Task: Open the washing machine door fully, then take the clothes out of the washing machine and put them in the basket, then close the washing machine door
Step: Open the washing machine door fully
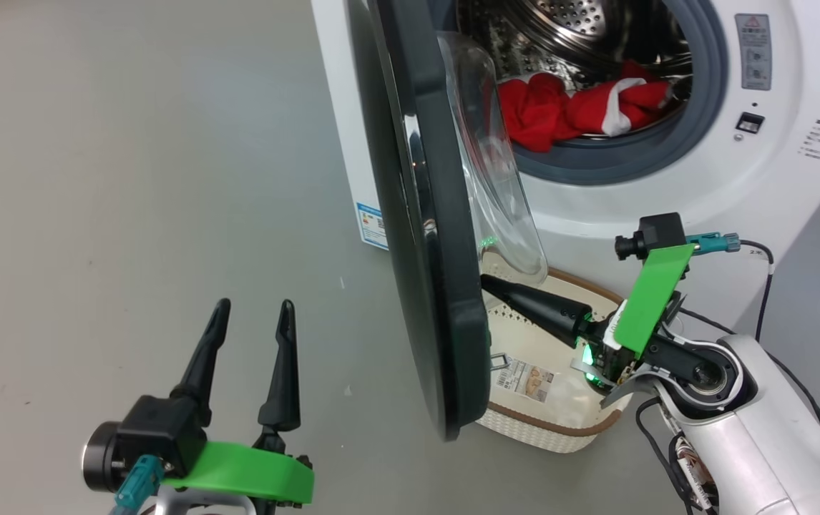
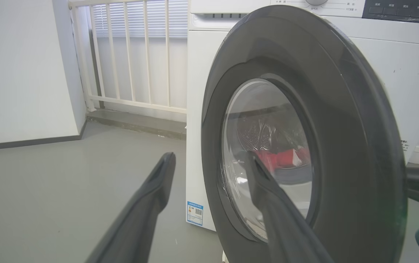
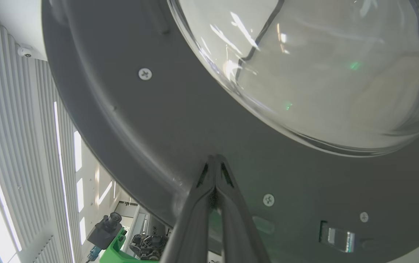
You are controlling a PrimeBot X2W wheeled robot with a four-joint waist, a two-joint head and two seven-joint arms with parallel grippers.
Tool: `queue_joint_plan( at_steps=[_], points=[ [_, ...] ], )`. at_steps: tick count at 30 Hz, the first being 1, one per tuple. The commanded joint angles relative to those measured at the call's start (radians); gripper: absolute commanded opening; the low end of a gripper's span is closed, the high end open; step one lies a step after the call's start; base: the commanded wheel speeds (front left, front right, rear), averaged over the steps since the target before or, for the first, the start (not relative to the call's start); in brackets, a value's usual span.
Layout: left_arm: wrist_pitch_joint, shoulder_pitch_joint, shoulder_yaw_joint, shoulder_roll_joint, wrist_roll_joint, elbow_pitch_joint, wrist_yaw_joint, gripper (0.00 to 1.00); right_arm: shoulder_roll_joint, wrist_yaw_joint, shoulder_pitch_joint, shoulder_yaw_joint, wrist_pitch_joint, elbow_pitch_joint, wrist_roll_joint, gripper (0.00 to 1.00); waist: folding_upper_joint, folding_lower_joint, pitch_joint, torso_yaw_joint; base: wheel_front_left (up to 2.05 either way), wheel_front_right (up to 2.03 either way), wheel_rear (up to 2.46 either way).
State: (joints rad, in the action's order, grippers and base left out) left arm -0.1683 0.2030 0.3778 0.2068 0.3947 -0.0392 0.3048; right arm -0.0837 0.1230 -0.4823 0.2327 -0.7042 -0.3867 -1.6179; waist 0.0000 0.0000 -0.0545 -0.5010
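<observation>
The glossy black washing machine door (image 1: 446,286), its clear bowl window bulging inward, stands ajar over the basket (image 1: 560,438). The right end effector (image 1: 487,282), closed and empty, has its tips at the door's inner face. The left end effector (image 1: 254,307) is spread wide and empty.

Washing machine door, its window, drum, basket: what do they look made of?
Washing machine door: dark moulded plastic, probably; glossy, with highlights along its edge.
Window: clear, bulging, glare streaks; glass or clear plastic, can't tell.
Drum: bright perforated metal, likely stainless steel.
Basket: cream plastic, matte, perforated wall, brown woven-look rim.
</observation>
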Motion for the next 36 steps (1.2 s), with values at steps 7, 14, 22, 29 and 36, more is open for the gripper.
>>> queue_joint_plan(
  at_steps=[7, 14, 22, 29, 36],
  points=[
    [0.005, 0.015, -0.034, 0.024, 0.009, -0.024, 0.012, 1.0, 0.031, 0.008, -0.006, 0.052, 0.002, 0.027, -0.024, 0.0, 0.0, 0.0, 0.004, -0.03, 0.0, 0.0, 0.0],
    [0.004, 0.006, -0.038, 0.03, 0.011, -0.037, 0.02, 1.0, 0.032, 0.008, -0.021, 0.089, 0.008, 0.021, -0.038, 0.0, 0.0, 0.0, 0.001, -0.033, 0.0, 0.0, 0.0],
    [0.004, 0.0, -0.036, 0.031, 0.016, -0.045, 0.026, 1.0, 0.033, 0.008, -0.044, 0.136, 0.02, 0.01, -0.061, 0.0, 0.0, 0.0, -0.001, -0.034, 0.0, 0.0, 0.0],
    [0.002, -0.002, -0.034, 0.03, 0.02, -0.047, 0.028, 1.0, 0.033, 0.008, -0.06, 0.18, 0.037, 0.008, -0.087, 0.0, 0.0, 0.0, -0.004, -0.035, 0.0, 0.0, 0.0],
    [-0.004, 0.0, -0.034, 0.03, 0.025, -0.046, 0.029, 1.0, 0.033, 0.008, -0.086, 0.223, 0.057, -0.001, -0.109, 0.0, 0.0, 0.0, -0.012, -0.038, 0.0, 0.0, 0.0]
  ],
)
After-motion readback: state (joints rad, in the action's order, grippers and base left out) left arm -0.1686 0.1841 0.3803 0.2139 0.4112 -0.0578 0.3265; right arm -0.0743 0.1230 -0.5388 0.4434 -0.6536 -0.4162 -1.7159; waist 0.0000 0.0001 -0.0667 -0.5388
